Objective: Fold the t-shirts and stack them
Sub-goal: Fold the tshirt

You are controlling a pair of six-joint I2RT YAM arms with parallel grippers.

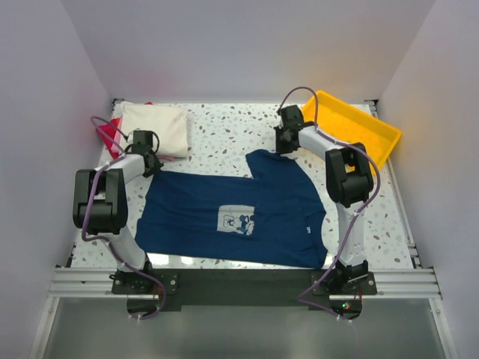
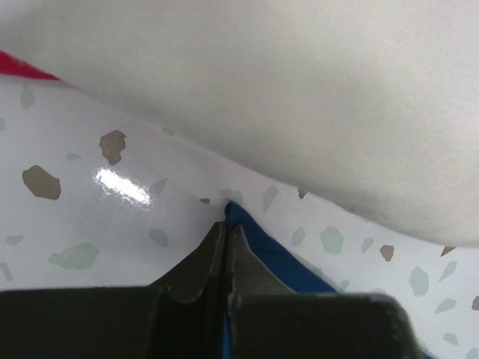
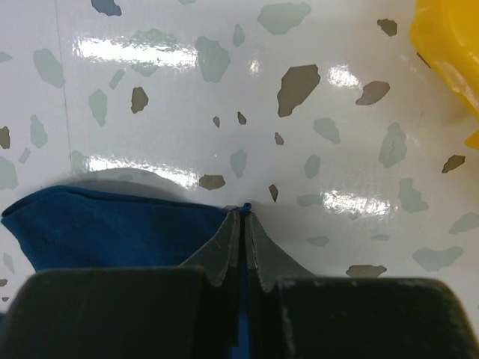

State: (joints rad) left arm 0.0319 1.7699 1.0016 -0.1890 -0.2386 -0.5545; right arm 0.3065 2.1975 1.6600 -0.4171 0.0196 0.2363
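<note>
My left gripper and right gripper pinch the navy t-shirt, not yet folded; the folded cream t-shirt sits at 11 o'clock.

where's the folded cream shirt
In the top view, the cream shirt lies folded at the far left, just beyond the left gripper and the navy shirt.

The table top is glossy and smooth, with a speckled stone-like finish that throws bright reflections. The navy t-shirt is matt cloth, and the cream t-shirt is soft, matt cloth too. The yellow tray is shiny plastic. The fingers of the right gripper look dull, dark and slightly rough.
</note>
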